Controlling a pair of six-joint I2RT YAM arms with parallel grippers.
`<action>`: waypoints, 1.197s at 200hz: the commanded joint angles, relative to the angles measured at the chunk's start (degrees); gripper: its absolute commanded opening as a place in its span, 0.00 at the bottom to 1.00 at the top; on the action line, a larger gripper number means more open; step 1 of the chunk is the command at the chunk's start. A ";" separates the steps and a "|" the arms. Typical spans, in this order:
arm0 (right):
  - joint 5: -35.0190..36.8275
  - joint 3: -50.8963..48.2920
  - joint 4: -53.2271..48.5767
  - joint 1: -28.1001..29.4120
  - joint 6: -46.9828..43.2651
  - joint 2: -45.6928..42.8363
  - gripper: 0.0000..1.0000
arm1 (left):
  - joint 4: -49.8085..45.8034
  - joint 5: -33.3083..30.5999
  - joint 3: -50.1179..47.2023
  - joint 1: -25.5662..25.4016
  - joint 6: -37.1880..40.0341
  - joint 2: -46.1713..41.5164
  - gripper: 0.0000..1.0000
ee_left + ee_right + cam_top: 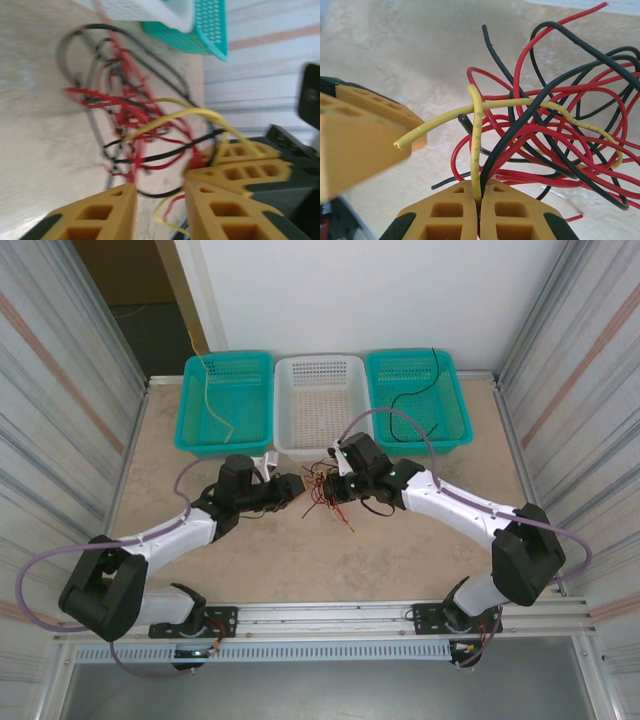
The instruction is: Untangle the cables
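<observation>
The cables (325,492) are a knot of thin red, black and yellow wires held up off the table between my two grippers. My right gripper (480,192) is shut on a yellow wire (476,140) and a black wire (490,165) at the near edge of the knot. My left gripper (160,192) is open, its jaws well apart. A small yellow and red loop hangs in the air, seen in the gap. The main tangle (131,107) lies just beyond the left gripper's tips. The right gripper's fingers (240,172) sit close beside my left gripper. From above, the left gripper (300,487) and right gripper (338,490) almost meet.
Three baskets line the far edge. The left teal basket (195,405) holds a pale yellow wire, the white basket (320,450) sits in the middle, and the right teal basket (455,400) holds a black wire. Corrugated walls close both sides.
</observation>
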 commanded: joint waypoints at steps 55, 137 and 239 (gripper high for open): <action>-7.67 -0.72 3.70 -0.63 1.49 -2.47 0.00 | -9.07 -6.95 8.60 -1.47 13.58 0.79 0.28; -9.22 -0.67 4.25 -0.72 1.74 -1.67 0.00 | -14.32 -10.26 10.75 -0.63 22.77 0.15 0.25; -10.26 -0.94 4.73 -0.72 1.92 -0.77 0.00 | -13.07 -11.05 8.03 3.45 25.46 -3.19 0.39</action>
